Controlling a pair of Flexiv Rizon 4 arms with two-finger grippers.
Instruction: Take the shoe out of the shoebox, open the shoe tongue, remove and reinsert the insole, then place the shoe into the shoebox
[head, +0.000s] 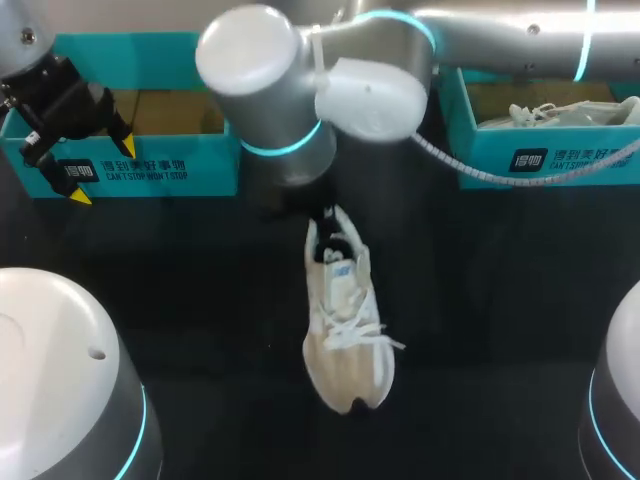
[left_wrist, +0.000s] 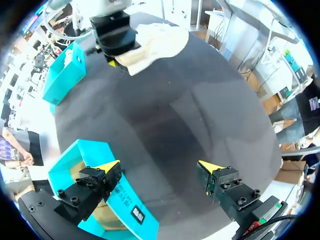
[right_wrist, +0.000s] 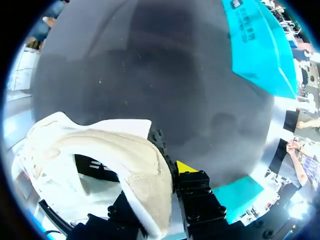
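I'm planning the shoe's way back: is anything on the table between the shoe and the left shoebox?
Nothing visible lies on the table between the shoe and the left shoebox. Only the left gripper, open, hangs over that box's front wall, so it may need to move aside first.

Shoe (head: 345, 330), mid-frame: cream fuzzy suede-like toe, white woven cloth upper, cloth laces. Tabletop (head: 200, 300): dark, matt, faintly speckled. Shoebox (head: 160, 170), upper left: teal matt card, raw brown inside. Right arm shell (head: 270, 80): smooth, glossy grey. Left claw (left_wrist: 160, 166): matt black, yellow tips.
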